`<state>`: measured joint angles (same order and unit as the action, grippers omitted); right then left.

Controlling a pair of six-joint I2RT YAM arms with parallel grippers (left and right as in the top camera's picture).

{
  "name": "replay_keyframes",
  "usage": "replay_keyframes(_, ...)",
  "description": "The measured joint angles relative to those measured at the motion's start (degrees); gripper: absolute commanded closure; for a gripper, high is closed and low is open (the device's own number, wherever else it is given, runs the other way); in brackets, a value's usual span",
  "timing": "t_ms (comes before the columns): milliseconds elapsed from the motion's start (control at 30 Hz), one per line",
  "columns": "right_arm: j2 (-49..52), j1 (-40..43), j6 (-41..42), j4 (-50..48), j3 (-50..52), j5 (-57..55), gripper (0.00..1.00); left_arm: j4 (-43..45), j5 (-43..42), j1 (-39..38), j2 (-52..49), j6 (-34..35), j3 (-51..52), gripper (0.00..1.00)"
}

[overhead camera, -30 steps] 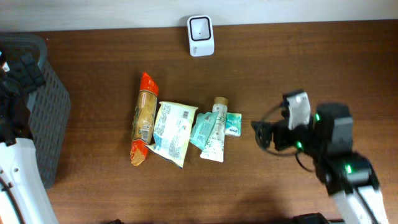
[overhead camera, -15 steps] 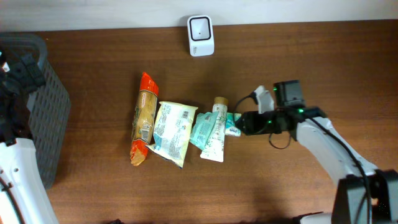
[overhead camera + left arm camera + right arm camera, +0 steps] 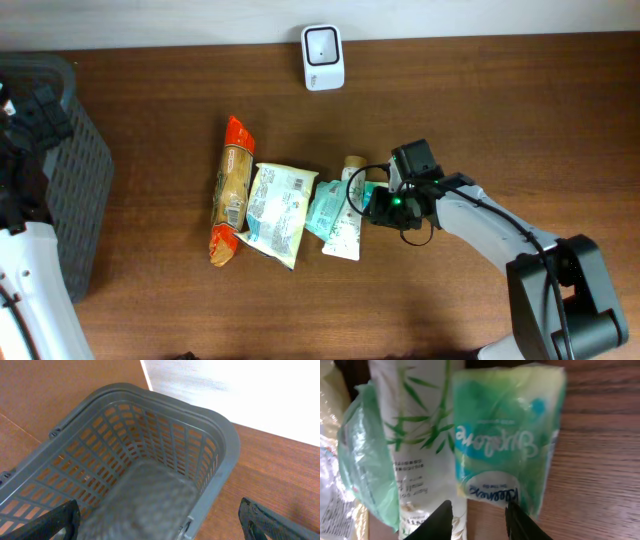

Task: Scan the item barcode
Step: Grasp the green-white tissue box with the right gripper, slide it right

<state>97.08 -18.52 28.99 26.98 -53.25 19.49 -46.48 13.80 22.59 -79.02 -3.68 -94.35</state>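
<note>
Right fingers [image 3: 480, 520]: down low over the green tissue pack [image 3: 507, 440], narrow gap between the tips. Clamped or not, can't tell from here.
Pack: flat on the desk [image 3: 600, 485], its oval-label end right between the tips, the rest stretching away ahead of them.
Neighbour: bamboo-print pouch [image 3: 415, 435] touching the pack, and one tip sits right on that seam. Nipping both looks like the risk.
Barcode: none on the face showing, so expect a turn.
Good grip: bite only the pack's end, lift clear, then present to the scanner [image 3: 322, 44], well beyond the tips.
Left fingers [image 3: 165, 520]: wide apart above the grey basket [image 3: 220, 440].
</note>
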Motion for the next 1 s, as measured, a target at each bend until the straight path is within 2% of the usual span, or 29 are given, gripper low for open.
replay_keyframes(267, 0.00, 6.12, -2.49, -0.17, 0.00, -7.54, 0.65, 0.00, 0.00, 0.00, 0.00, 0.00, 0.00, 0.01)
replay_keyframes(433, 0.09, 13.18, -9.38, -4.50, -0.85, -13.00, 0.46, 0.00, 0.00, 0.00, 0.00, 0.00, -0.02, 0.01)
replay_keyframes(500, 0.28, 14.56, -12.11, -3.30, -3.26, -12.26, 0.44, 0.02, 0.00, 0.00, 0.00, 0.00, 0.00, 0.01)
replay_keyframes(600, 0.33, 14.47, -15.34, 0.48, -10.01, -8.28, 0.45, 0.04, 0.00, 0.00, 0.00, 0.00, -0.02, 0.01)
replay_keyframes(733, 0.33, 11.76, -15.74, 0.02, -13.51, -6.21, 0.46, 0.00, 0.00, 0.00, 0.00, 0.00, 0.00, 0.01)
replay_keyframes(1000, 4.04, 7.82, -8.74, -3.28, -13.51, -10.51, 0.46, 0.00, 0.00, 0.00, 0.00, 0.00, 0.00, 0.01)
